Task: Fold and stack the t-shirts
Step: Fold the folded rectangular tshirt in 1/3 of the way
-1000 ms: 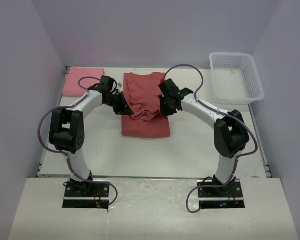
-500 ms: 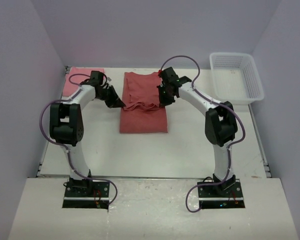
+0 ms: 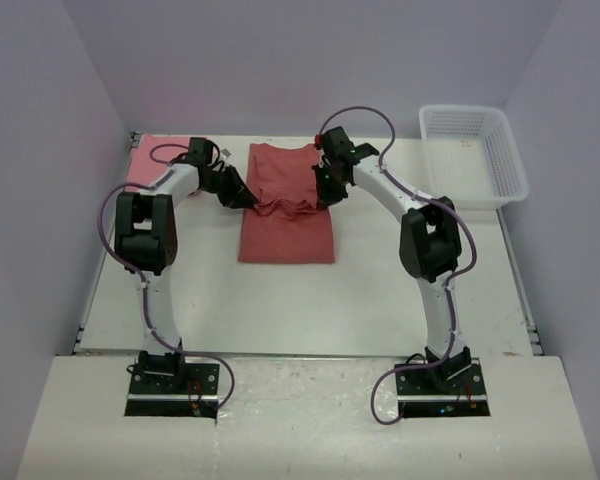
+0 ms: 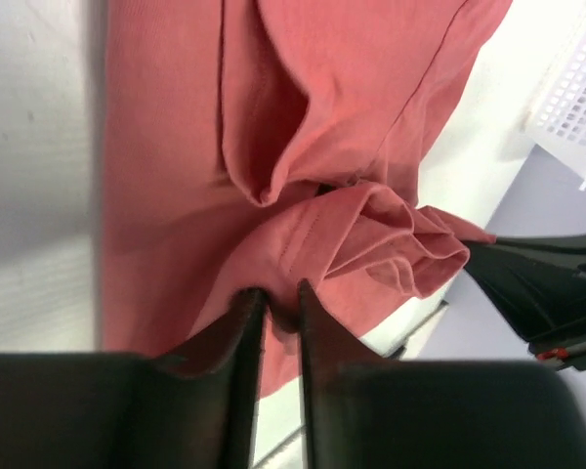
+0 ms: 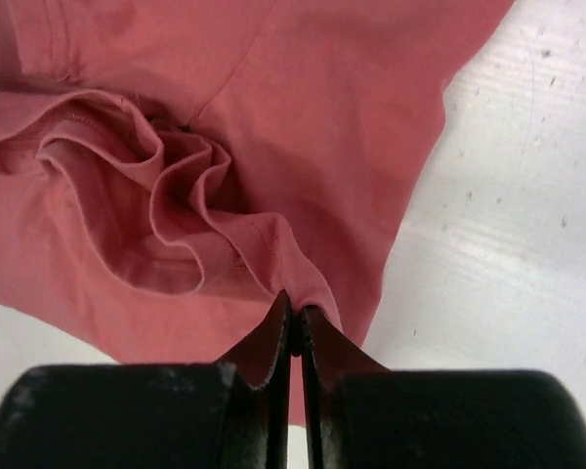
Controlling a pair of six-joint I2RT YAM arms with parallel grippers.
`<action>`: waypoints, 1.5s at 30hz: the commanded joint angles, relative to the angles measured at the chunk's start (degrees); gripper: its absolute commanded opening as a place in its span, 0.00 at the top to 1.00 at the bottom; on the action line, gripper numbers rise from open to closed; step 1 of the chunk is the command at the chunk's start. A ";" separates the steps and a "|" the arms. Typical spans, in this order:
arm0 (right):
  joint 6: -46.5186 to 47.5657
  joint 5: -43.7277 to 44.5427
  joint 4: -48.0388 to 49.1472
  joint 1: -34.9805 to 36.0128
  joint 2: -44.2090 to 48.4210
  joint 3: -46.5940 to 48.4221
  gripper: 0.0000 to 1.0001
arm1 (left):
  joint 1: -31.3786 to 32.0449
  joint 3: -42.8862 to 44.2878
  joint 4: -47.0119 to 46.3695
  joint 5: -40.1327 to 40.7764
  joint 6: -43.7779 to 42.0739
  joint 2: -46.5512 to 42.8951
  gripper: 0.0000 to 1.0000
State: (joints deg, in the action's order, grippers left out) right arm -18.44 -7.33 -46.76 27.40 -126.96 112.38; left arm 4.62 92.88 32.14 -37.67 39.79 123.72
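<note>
The brick-red t-shirt (image 3: 285, 235) lies on the tabletop (image 3: 380, 290), around the middle and toward its far side. Its near part is spread flat, and a bunched ridge of folds runs across it between the two arms. The left pincer (image 4: 278, 295) is at the shirt's left edge, its fingers just opening with a fold of red cloth loose between them. The right pincer (image 5: 293, 305) is at the shirt's right edge, its fingers almost together, gripping a hemmed fold of the same shirt. In each wrist view the gathered cloth rises in ruffles just beyond the fingertips, and the far part of the shirt lies flat past them. The lighter pink t-shirt (image 3: 145, 160) lies flat at the far left corner, apart from both pincers. A white basket (image 3: 507, 160) stands at the far right corner.
</note>
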 commanded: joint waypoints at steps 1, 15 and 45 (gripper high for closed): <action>2.44 -0.06 -1.40 -1.12 -2.94 5.82 0.95 | 0.21 4.67 -2.70 2.05 -2.26 -0.85 0.72; 4.91 8.94 2.81 -3.58 13.73 3.06 0.32 | 9.53 3.54 -0.43 30.46 -12.81 -22.03 0.47; -21.29 -46.19 10.12 -6.13 -16.83 14.35 1.00 | 6.45 -12.73 -30.12 -14.27 5.04 -3.22 1.00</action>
State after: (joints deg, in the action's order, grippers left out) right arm -37.26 -50.28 -36.42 21.82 -142.58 123.26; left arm 11.42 79.35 3.88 -50.37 43.99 120.44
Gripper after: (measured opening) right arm 0.003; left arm 0.002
